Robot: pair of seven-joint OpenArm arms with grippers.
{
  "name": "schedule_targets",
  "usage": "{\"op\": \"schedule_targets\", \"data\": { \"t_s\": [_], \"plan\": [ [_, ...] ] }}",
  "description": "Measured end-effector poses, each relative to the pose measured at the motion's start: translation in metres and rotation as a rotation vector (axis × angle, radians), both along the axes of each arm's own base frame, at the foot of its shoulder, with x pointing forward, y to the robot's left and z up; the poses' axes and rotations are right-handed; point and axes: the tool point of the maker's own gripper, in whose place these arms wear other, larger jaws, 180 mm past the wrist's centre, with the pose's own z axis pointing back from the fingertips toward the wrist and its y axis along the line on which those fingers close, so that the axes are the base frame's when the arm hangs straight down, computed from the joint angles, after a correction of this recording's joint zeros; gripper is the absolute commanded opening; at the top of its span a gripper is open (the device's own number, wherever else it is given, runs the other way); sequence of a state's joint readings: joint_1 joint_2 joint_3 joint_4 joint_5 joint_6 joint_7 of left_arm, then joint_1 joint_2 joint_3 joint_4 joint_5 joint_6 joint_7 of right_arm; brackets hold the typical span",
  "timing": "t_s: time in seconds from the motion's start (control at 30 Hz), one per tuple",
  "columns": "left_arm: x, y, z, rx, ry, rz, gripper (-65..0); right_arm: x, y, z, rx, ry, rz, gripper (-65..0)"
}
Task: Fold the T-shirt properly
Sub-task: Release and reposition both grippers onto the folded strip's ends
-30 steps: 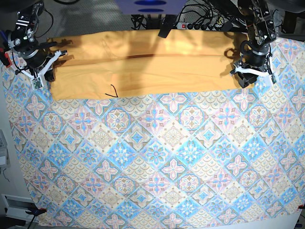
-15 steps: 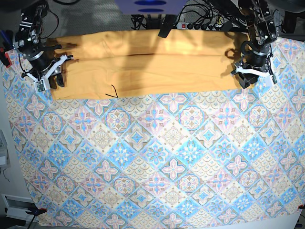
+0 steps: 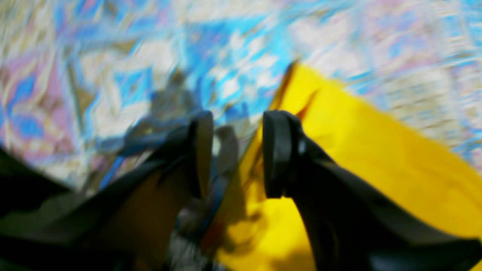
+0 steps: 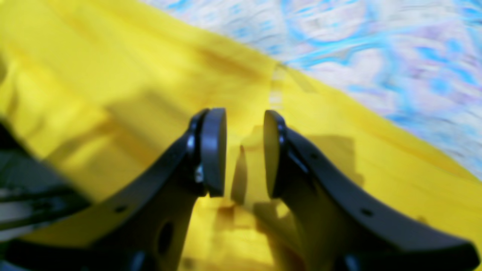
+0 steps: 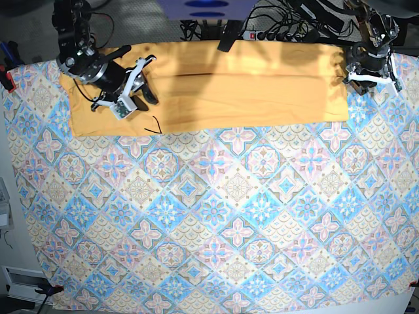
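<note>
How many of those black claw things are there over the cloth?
2. The right gripper hovers above the yellow T-shirt at the base view's left; the left gripper sits at the shirt's other end, by its edge. None seem hidden.

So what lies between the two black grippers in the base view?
The folded yellow-orange T-shirt spans from right gripper to left gripper, base view.

My table wears a blue-and-pink patterned tablecloth (image 5: 216, 222); the yellow T-shirt (image 5: 229, 91) lies flat on it, a long folded band toward twelve o'clock.
</note>
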State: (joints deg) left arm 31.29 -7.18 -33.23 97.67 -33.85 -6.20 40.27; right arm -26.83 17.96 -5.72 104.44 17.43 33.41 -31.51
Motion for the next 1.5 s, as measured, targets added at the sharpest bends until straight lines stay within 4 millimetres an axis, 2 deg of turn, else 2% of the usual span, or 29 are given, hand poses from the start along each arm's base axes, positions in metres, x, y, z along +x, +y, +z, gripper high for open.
{"op": "schedule_targets", "data": {
  "t_s": [0.07,0.17,0.23,0.37,0.57,0.63,0.77,0.83,0.9,1.17,1.33,1.5],
  "plan": [
    [0.000,-0.011,-0.008,-0.058,0.072,-0.050,-42.5,-0.007,0.017,-0.001,0.029,0.011,0.040,-48.9],
    [0.017,-0.015,-0.004,-0.077,0.085,-0.106,-42.5,-0.014,0.026,-0.004,0.036,0.028,0.068,-48.9],
    [0.027,-0.018,0.001,-0.077,0.063,-0.150,-42.5,-0.014,0.027,-0.004,0.037,0.028,0.067,-48.9],
    [0.022,-0.022,-0.004,-0.102,0.130,-0.178,-42.5,-0.013,0.026,-0.003,0.038,0.024,0.066,-48.9],
    [0.026,-0.013,0.001,-0.085,0.172,-0.213,-41.5,-0.014,0.027,-0.003,0.040,0.025,0.069,-48.9],
    [0.024,-0.008,0.002,-0.073,0.192,-0.218,-35.6,-0.014,0.026,-0.004,0.035,0.026,0.068,-48.9],
    [0.007,-0.005,-0.017,-0.137,0.298,-0.213,-18.8,-0.014,0.027,-0.003,0.039,0.026,0.070,-48.9],
    [0.010,-0.005,-0.017,-0.130,0.293,-0.259,-13.5,-0.014,0.027,-0.004,0.037,0.027,0.070,-48.9],
    [0.011,-0.007,-0.018,-0.125,0.288,-0.295,-11.0,-0.014,0.027,-0.004,0.037,0.027,0.070,-48.9],
    [0.023,-0.012,-0.017,-0.120,0.272,-0.341,-11.1,-0.014,0.027,-0.004,0.038,0.027,0.070,-48.9],
    [0.031,-0.039,-0.023,-0.146,0.276,-0.421,-11.1,-0.014,0.027,-0.004,0.038,0.027,0.070,-48.9],
    [0.021,-0.042,-0.039,-0.180,0.316,-0.416,-11.1,-0.014,0.027,-0.004,0.038,0.028,0.071,-48.9]
  ]
}}
